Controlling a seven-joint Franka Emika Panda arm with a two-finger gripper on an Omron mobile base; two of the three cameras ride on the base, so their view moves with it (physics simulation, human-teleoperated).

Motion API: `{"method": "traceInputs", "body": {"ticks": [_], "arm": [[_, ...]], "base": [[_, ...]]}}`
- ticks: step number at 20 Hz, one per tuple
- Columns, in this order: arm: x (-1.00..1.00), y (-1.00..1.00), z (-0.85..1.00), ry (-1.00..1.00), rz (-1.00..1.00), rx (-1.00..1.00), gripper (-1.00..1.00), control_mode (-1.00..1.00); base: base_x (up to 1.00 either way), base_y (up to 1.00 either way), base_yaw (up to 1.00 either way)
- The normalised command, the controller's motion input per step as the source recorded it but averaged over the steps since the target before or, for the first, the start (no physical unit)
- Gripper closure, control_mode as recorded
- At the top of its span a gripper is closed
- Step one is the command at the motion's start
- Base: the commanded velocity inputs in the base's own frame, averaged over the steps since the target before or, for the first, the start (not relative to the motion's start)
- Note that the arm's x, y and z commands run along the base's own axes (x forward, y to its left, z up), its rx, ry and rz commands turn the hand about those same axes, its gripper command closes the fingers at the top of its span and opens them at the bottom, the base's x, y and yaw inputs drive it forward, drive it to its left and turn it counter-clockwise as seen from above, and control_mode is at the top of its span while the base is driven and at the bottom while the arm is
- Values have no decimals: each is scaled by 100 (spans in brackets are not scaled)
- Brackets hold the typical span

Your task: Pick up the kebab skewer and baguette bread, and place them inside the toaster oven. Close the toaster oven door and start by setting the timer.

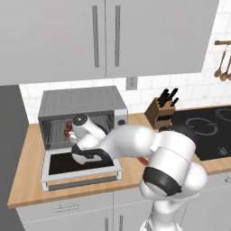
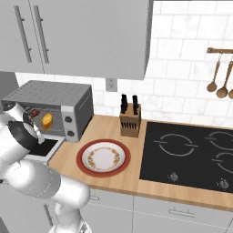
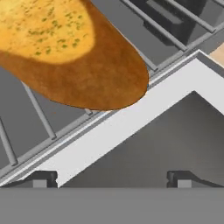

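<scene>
The gripper point(image 3: 111, 179) hangs just above the open toaster oven door point(image 1: 81, 166), its two dark fingertips point(image 3: 41, 178) spread wide apart with nothing between them. Straight ahead of them the baguette bread point(image 3: 65, 48) lies on the wire rack point(image 3: 39, 113), its rounded end close to the front lip of the toaster oven point(image 2: 50, 107), a little beyond the fingertips and not touching them. From the right, the loaf shows as a golden lump inside the oven mouth. The kebab skewer point(image 1: 68, 129) sits on the rack too, dark red chunks beside the arm's wrist. A red-rimmed plate point(image 2: 103, 157) rests on the counter point(image 2: 113, 182).
</scene>
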Motion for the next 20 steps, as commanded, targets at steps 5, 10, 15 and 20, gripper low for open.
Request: {"method": "traceInputs", "body": {"ticks": [5, 10, 15, 20], "arm": [[35, 15, -14, 0, -2, 0, -100, -100], [26, 12, -7, 0, -2, 0, -100, -100], [14, 15, -8, 0, -3, 0, -100, -100], [-19, 8, -2, 0, -1, 0, -100, -100]], "base": [[0, 0, 0], [0, 0, 0], [0, 0, 0], [0, 0, 0]]}}
